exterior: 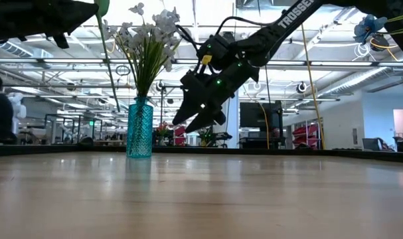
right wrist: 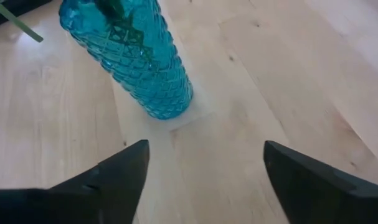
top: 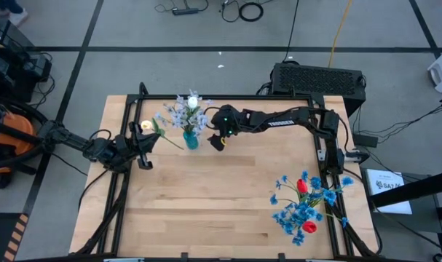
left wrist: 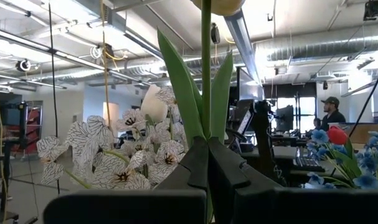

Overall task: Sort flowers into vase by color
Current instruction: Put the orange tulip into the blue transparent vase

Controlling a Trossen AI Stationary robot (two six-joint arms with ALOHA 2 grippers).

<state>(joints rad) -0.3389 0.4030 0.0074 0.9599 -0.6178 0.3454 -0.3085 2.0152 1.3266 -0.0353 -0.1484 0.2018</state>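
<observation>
The left gripper (top: pixel 142 145) clenches a cream tulip (top: pixel 145 126) upright for the teal vase (top: pixel 191 138) near the table's (top: pixel 206 196) far edge, while the right gripper (top: pixel 215 141) waits beside it, fingers spread.

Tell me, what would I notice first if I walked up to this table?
Probably the blue glass vase near the table's back edge, full of pale flowers. The left gripper is shut on a cream tulip just beside it, and the right gripper hangs open on the vase's other side. A bunch of bright blue and red flowers stands at the front right corner.
</observation>
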